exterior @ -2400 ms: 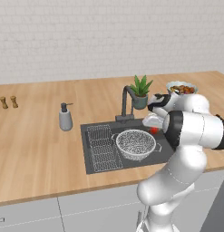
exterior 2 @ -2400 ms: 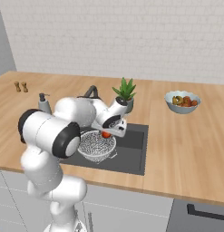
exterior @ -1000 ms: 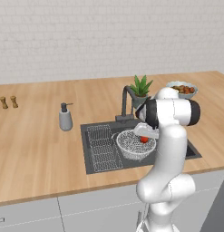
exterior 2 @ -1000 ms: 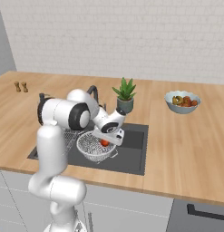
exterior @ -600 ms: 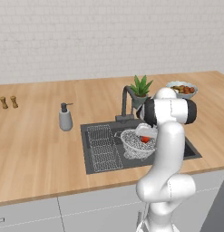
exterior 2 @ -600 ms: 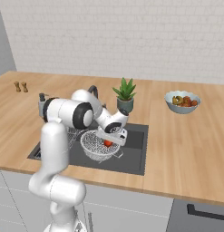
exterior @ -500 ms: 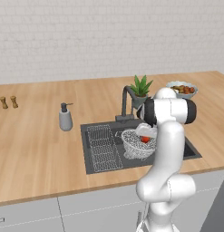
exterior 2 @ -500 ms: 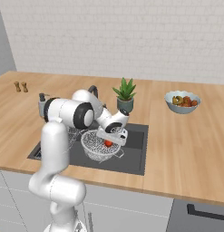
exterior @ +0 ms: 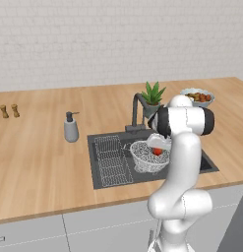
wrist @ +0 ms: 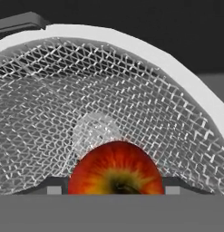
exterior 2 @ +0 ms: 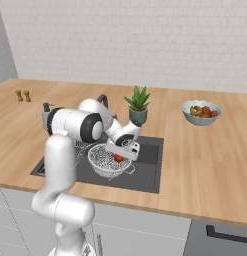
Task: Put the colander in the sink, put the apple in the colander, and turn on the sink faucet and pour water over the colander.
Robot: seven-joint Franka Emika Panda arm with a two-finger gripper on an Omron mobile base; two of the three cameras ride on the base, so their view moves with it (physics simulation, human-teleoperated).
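Apple (wrist: 115, 168), red with orange-yellow top, sits seemingly inside mesh colander (wrist: 131, 90).

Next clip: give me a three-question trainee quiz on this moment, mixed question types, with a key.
1. True or false: the colander sits inside the sink.
2. Multiple choice: the apple is A) on the counter, B) in the fruit bowl, C) inside the colander's rim, between the fingers, D) on the wire rack.
3. Fill in: the plant stands right beside the ____.

Key: 1 true; 2 C; 3 faucet.
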